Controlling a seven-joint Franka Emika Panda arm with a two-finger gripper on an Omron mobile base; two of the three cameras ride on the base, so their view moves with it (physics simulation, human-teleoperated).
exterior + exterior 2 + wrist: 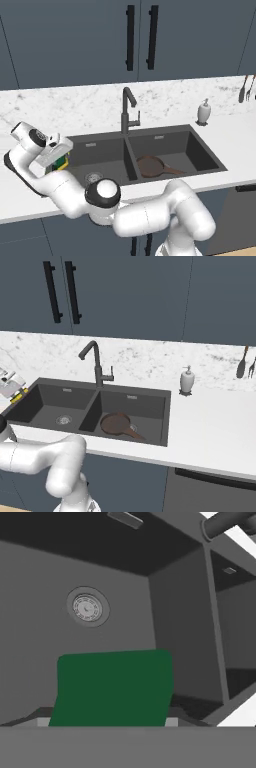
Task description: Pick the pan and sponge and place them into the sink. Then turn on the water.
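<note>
While your arm bends far over to the left, the gripper hangs at the left rim of the sink, above the left basin. You can see the sponge clamped between the jaws: green and yellow show just under the white hand in the left base view, and in the hand view its dark green face sits right in front of the camera, with the left basin's grey floor and round steel drain beyond it. In the right base view a sliver of the sponge's yellow shows beneath the hand at the sink's left edge.

You'll find the pan lying flat on the floor of the right basin, its thin brown handle pointing right and toward the near wall. From the right base view the pan sits close to the centre divider.

Behind the divider stands the dark gooseneck faucet on the sink's grey back rim. To the right of the sink, on the far part of the counter, you have the white soap dispenser.
</note>
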